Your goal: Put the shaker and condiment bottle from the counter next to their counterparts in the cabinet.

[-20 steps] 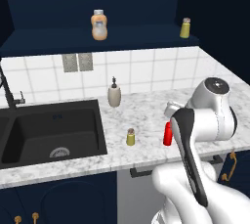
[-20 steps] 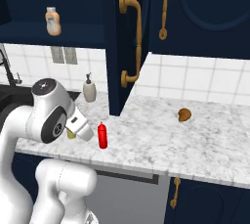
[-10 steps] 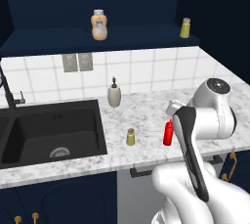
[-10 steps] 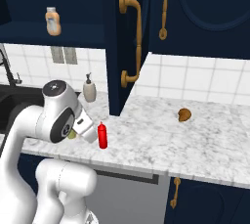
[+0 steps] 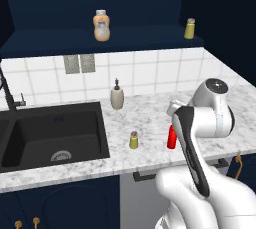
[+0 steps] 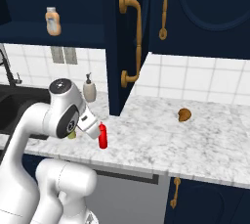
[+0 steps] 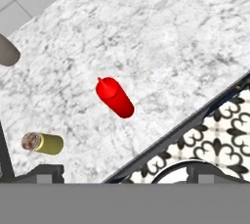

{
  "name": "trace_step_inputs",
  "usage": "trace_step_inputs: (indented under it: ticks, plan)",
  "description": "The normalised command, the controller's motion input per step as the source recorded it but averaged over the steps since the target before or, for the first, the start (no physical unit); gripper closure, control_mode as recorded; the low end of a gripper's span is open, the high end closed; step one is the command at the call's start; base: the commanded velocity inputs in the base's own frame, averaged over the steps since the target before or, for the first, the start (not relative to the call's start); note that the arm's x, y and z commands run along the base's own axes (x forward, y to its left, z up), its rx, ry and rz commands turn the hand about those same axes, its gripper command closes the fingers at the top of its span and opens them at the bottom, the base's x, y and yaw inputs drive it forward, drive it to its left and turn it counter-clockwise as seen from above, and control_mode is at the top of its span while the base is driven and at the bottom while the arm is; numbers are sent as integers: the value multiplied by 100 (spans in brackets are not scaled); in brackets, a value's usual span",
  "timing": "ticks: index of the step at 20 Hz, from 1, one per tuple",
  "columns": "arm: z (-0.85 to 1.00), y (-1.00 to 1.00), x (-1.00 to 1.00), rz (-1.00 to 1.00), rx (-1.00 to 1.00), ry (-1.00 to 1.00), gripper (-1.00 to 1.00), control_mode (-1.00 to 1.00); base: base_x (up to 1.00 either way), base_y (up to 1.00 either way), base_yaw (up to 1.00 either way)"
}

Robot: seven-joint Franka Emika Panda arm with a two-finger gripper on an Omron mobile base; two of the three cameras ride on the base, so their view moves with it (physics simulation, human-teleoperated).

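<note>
Both jaws wide above condiment bottle (image 7: 115,98)

condiment bottle (image 7: 115,97): bright red all over
shaker (image 5: 133,140): olive-yellow body, tan-brown cap
table (image 5: 150,113): white-grey marbled stone
sink (image 5: 50,133): black
cabinet (image 5: 55,3): dark navy blue
orange-beige bottle (image 5: 101,25): pale cap
floor (image 7: 219,135): white with black ornament pattern

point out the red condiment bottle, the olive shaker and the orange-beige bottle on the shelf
condiment bottle (image 7: 116,99), hand view, middle of its red body
shaker (image 5: 133,140), left base view, its olive body
orange-beige bottle (image 5: 101,25), left base view, its waist
</note>
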Motion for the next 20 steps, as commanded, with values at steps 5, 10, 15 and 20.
trace_step_inputs:
  ticks: [5, 10, 15, 20]
  plan:
    - [-17, 0, 26, 0, -2, 0, -100, -100, 0, 0, 0]
    - [-23, 0, 25, 0, -6, -2, -100, -100, 0, 0, 0]
    - [-24, 0, 22, 0, -4, -3, -100, -100, 0, 0, 0]
    - [-17, 0, 24, 0, -2, -1, -100, -100, 0, 0, 0]
